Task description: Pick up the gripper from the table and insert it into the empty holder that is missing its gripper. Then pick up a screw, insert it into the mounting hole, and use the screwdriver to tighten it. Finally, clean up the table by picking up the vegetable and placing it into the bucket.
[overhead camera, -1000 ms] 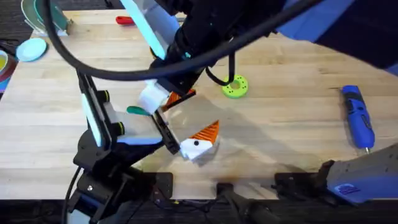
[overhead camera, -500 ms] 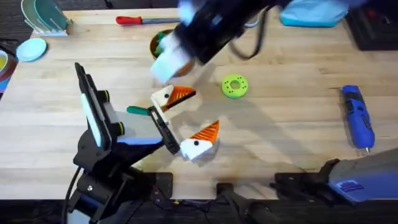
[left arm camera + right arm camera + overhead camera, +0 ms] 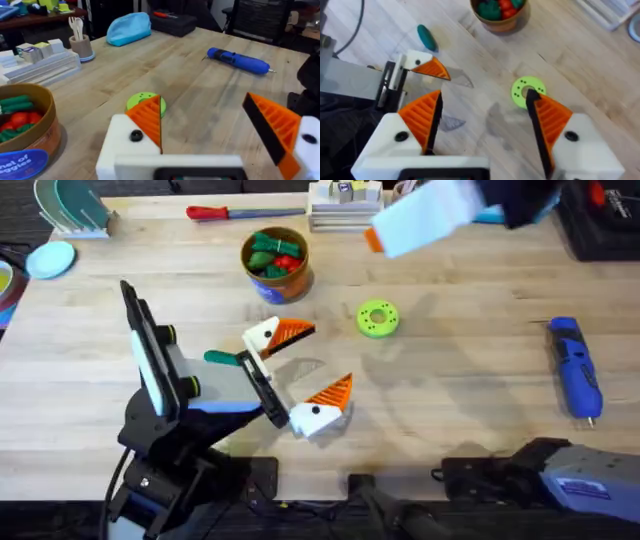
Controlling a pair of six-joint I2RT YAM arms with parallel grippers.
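Observation:
My left gripper [image 3: 300, 370] lies low over the table and stands open. Each of its white holders [image 3: 262, 336] carries an orange gripper wedge [image 3: 293, 332], seen close up in the left wrist view [image 3: 148, 117]. My right gripper [image 3: 400, 230] hangs high at the back right, open and empty [image 3: 485, 120]. The tan bucket [image 3: 290, 280] holds green and red vegetables. A teal-green vegetable [image 3: 220, 357] lies on the table beside the left wrist. The blue screwdriver [image 3: 577, 367] lies at the right. I cannot make out a loose screw.
A green disc [image 3: 378, 318] with a hole lies mid-table. A red-handled driver [image 3: 215, 212] and a white block rack [image 3: 340, 210] sit along the far edge. A blue pouch [image 3: 128, 28] rests at the back right.
My right arm has lifted off the left gripper's far finger and swung up and away to the back right, which uncovers the bucket. The left arm has not moved.

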